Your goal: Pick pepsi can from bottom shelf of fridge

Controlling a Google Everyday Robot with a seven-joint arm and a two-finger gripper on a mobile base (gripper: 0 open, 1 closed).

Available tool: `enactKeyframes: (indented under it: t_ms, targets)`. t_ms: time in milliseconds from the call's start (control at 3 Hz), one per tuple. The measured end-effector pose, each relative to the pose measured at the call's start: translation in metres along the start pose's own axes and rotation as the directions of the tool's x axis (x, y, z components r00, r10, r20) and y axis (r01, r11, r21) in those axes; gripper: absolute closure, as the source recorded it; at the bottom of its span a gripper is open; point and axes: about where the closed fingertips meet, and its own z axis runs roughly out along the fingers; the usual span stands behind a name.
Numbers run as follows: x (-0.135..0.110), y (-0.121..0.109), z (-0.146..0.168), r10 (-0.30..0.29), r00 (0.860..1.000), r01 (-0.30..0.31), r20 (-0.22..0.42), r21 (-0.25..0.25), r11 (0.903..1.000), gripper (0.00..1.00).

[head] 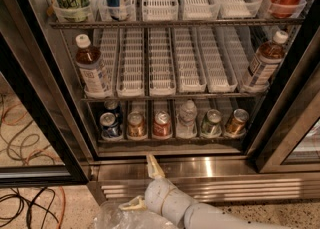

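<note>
- Pepsi can [110, 125]: upright, at the front left end of the bottom shelf [170, 141] of the fridge [31, 73].
- Copper-brown can [136, 124]: just beside it on the right, then the red can [161, 124].
- Gripper [140, 185]: low, in front of the steel base [225, 165], below the shelf and apart from the can; fingers [154, 167] splayed, holding nothing.

Warm, dim light; glare on the fridge [225, 165] base behind the gripper [137, 183], bottom centre; side edges shadowed.
</note>
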Motion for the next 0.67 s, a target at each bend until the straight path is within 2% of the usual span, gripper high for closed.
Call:
enactKeyframes:
  t_ms: [333,667]
  targets:
    - [0.007,0.006,0.019,-0.055,0.994,0.051,0.1,0.035,0.9981,0.0]
    - [-0.005,-0.015,0.026,-0.096,0.97,0.075,0.226,0.1,0.9922,0.0]
